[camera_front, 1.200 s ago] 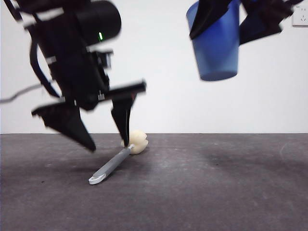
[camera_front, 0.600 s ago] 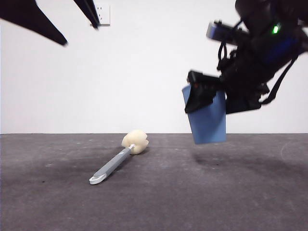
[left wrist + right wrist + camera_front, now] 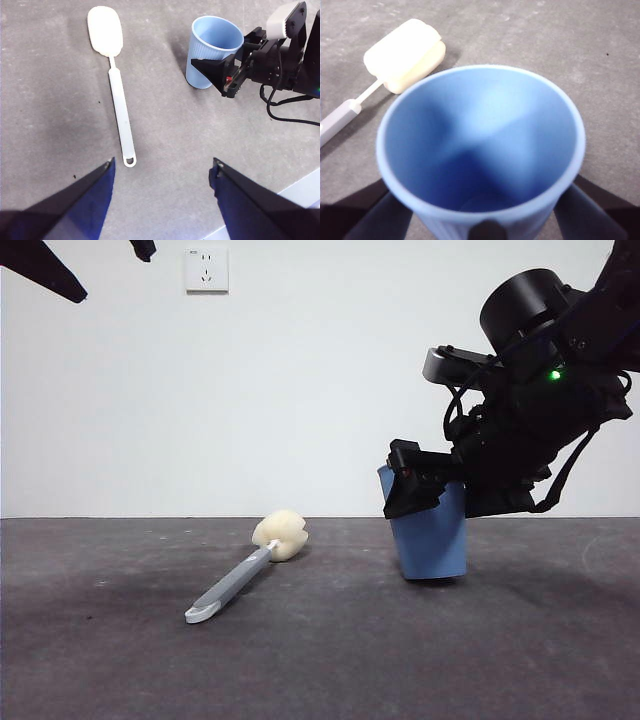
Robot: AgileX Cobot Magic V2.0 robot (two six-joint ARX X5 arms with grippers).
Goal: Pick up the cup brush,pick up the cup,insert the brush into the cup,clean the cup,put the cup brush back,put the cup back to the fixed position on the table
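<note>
Bench point(image 3: 120, 670) nearest us in the front view is bare dark grey, and on it we see the cup brush point(image 3: 240, 577) lying flat, its white looped end closest to the camera and its grey handle running back at a slant to the pale yellow sponge head. From the left wrist view we find the brush point(image 3: 116, 80) stretched full length on the bench point(image 3: 45, 125), with nothing touching it. Beside it stands the blue ribbed cup point(image 3: 432, 535), mouth up, tilted a little, its base at the bench surface; we cannot tell whether the base rests fully. The right claw point(image 3: 440, 490) grips the cup near the rim, one jaw on each side of the cup, closed onto it. From the right wrist view we look straight down into the cup point(image 3: 480, 150), and the sponge head point(image 3: 405, 54) lies just beside it, apart from it. The left claw point(image 3: 160, 172) hangs high above the bench, jaws spread wide and holding nothing; in the front view it shows only as black tips at the top corner point(image 3: 95, 265). Farthest back, a white wall carries a socket point(image 3: 206, 269)
</note>
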